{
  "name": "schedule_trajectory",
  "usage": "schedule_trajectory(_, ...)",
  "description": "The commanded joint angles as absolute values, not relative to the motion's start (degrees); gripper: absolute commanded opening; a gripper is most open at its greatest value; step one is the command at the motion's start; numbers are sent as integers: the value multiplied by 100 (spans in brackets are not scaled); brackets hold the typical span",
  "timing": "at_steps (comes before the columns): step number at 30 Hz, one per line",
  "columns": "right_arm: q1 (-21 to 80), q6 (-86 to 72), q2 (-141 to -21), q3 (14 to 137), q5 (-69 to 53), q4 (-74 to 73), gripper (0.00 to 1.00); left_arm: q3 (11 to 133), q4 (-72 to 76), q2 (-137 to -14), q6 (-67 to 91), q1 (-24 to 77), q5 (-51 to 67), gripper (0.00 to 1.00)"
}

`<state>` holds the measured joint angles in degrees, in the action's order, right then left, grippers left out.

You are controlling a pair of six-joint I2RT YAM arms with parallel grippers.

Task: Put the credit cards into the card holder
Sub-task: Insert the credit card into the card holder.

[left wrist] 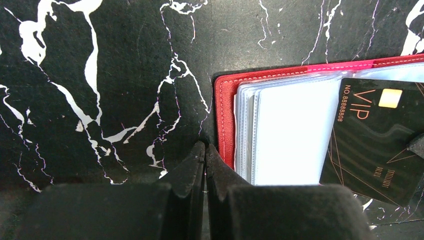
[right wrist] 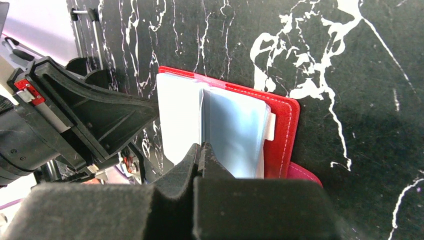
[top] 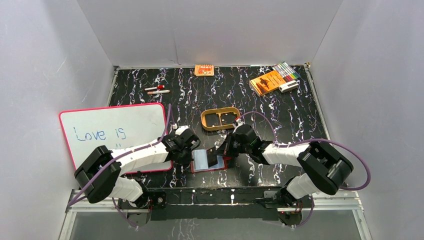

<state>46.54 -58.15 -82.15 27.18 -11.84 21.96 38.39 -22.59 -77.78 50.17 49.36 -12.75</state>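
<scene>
Card holder (left wrist: pixel 225 115) open, dark card (left wrist: pixel 375 145) lying across it. Left gripper (left wrist: pixel 205 150) and right gripper (right wrist: pixel 201 150) both pinched together. Advice: pin holder's red edge, slide card squarely into pocket.

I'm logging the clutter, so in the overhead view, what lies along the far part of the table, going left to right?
small pens → orange patterned packet → orange booklet → pack of coloured markers

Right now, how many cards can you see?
1 for sure: a black VIP card lying across the clear sleeves of the open red wallet. Pale blue shapes inside the sleeves may be more cards; I cannot tell.
</scene>
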Motion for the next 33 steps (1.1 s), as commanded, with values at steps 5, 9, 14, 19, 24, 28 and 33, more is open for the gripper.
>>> schedule_trajectory(5, 4700, -6021, -8254, 2575, -1296, 2865, 0, 3727, -2311, -7688, 5062, 4948, -1239, 0)
schedule_trajectory(9, 4701, -6076, -8297, 2519, -1358, 3020, 0, 3709, -2269, -7712, 5087, 4948, -1215, 0)
schedule_trajectory(14, 4711, -6218, -8405, 2425, -1471, 3353, 0, 3700, -2259, -7726, 5088, 4948, -1204, 0)
schedule_trajectory(19, 4711, -6305, -8517, 2319, -1562, 3712, 0, 3682, -2238, -7730, 5094, 4948, -1189, 0)
schedule_trajectory(24, 4726, -6378, -8674, 2278, -1623, 3946, 0, 3666, -2214, -7743, 5104, 4948, -1163, 0)
schedule_trajectory(28, 4736, -6360, -8671, 2263, -1545, 3940, 0, 3653, -2209, -7728, 5105, 4948, -1169, 0)
schedule_trajectory(33, 4731, -5998, -8492, 2374, -1251, 3331, 0, 3644, -2215, -7711, 5093, 4950, -1178, 0)
